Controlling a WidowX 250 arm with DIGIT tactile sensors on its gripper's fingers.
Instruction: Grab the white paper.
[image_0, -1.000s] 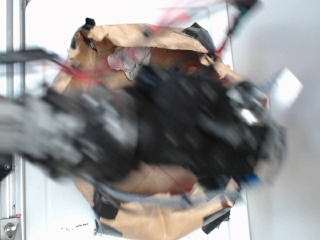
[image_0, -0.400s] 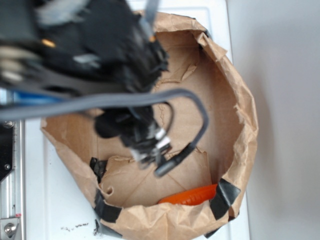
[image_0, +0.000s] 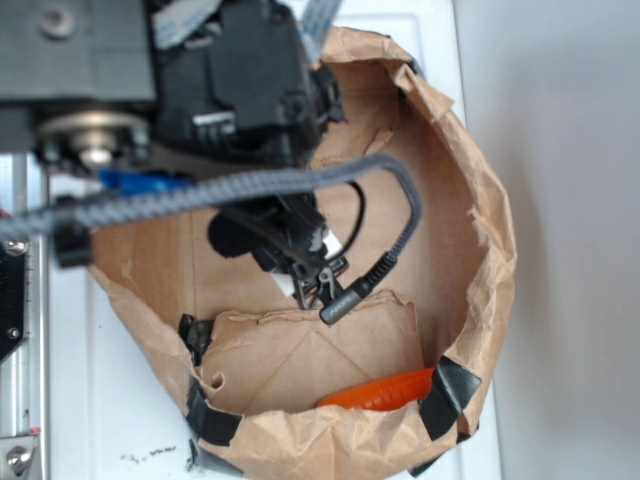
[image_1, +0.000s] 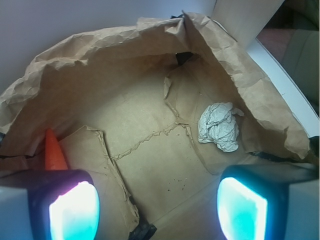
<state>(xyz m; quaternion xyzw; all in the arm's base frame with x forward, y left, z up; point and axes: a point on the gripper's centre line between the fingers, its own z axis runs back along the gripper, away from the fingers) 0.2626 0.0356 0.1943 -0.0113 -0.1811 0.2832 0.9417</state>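
White paper (image_1: 220, 126): crumpled ball on the brown bag (image_1: 125, 145) floor, ahead and right of the gripper (image_1: 157, 205). Gripper spread wide, holding nothing. Likely featherlight, soft, compressible (creases give purchase); pinch across its middle.

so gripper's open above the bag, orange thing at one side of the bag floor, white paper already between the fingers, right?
Not quite. The white paper is not between the fingers: the wrist view shows it lying untouched on the floor of the bag, up ahead of the open gripper. The rest holds: the orange thing sits at one side of the bag floor.
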